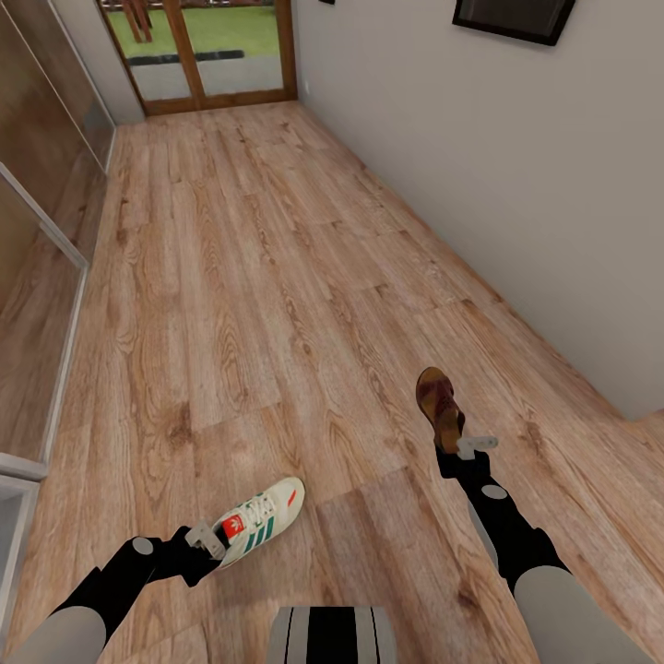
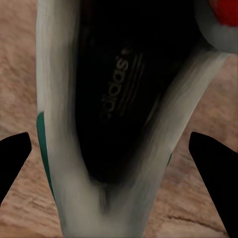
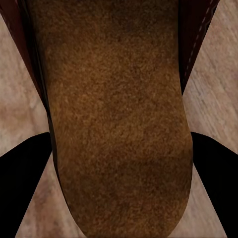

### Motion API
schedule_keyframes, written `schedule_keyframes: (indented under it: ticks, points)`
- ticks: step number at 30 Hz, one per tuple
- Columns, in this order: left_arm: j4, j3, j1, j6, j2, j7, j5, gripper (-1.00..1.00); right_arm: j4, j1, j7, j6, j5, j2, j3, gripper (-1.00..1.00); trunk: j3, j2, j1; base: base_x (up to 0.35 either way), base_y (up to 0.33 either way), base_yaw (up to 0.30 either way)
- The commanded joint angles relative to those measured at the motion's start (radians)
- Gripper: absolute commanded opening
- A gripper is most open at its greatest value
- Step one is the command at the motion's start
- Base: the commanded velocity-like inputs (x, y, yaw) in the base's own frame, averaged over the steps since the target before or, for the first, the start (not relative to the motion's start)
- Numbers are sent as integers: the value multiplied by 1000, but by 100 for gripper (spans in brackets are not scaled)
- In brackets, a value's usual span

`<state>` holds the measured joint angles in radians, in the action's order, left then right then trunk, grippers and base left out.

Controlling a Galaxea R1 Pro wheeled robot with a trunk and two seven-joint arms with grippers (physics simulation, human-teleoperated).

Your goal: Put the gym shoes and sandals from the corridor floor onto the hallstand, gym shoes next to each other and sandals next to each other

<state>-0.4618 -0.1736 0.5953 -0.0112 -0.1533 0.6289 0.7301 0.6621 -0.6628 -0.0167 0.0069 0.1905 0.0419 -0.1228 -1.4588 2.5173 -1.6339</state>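
Only the right gripper is closed on a shoe. From the head camera, the left gripper [image 1: 205, 539] is open around the heel end of a white gym shoe [image 1: 261, 520], whose toe points away from the robot and toward the right wall, with the green side stripes and the red-orange tongue mark facing up. The left wrist camera looks straight into that gym shoe [image 2: 99, 109]: a dark opening with printed lettering inside (the brand mark reads along the insole), white sides, a strip of green at one edge and a red-orange patch at a corner, with the two dark fingertips [image 2: 12, 158] flanking it.

The right gripper [image 1: 466, 449] grips the near end of a dark brown sandal [image 1: 440, 403], which stands up and away from the arm, its toe furthest from the robot. In the right wrist camera the tan footbed of the sandal [image 3: 116, 114] lies between the black fingertips [image 3: 25, 183], with dark leather edging and pale stitching along one side.

Under both shoes runs the corridor floor [image 1: 249, 295], light brown wood-grain planks. A plain pale wall [image 1: 516, 184] runs along the right with a dark framed picture [image 1: 512, 18] high up. A wood-framed glass door [image 1: 198, 51] closes the far end, and glass panels [image 1: 37, 249] line the left.
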Motion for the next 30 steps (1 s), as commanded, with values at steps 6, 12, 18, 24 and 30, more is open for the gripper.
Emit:
schedule_keyframes:
  ticks: [6,12,18,24,30]
  points:
    - [-1,-14,1,-2,-1,7,8,-100,1,0,-2,1,10,-1,-3,-100,-1,0,0,0,0,0]
    - [-1,-17,5,-2,-3,8,8,-100,1,0,-2,1,10,-1,-3,-100,-1,0,0,0,0,0]
    - [-2,-18,11,-3,-4,8,4,-100,1,0,-2,1,10,-1,-3,-100,23,-1,3,0,0,0]
    - [-25,-43,13,-19,-5,8,-10,-100,1,-1,-2,0,10,-1,-2,-100,46,-3,6,0,0,0]
    - [-60,-197,0,-80,0,0,-53,-100,-5,0,-2,-6,13,1,1,-100,69,-4,8,0,0,0]
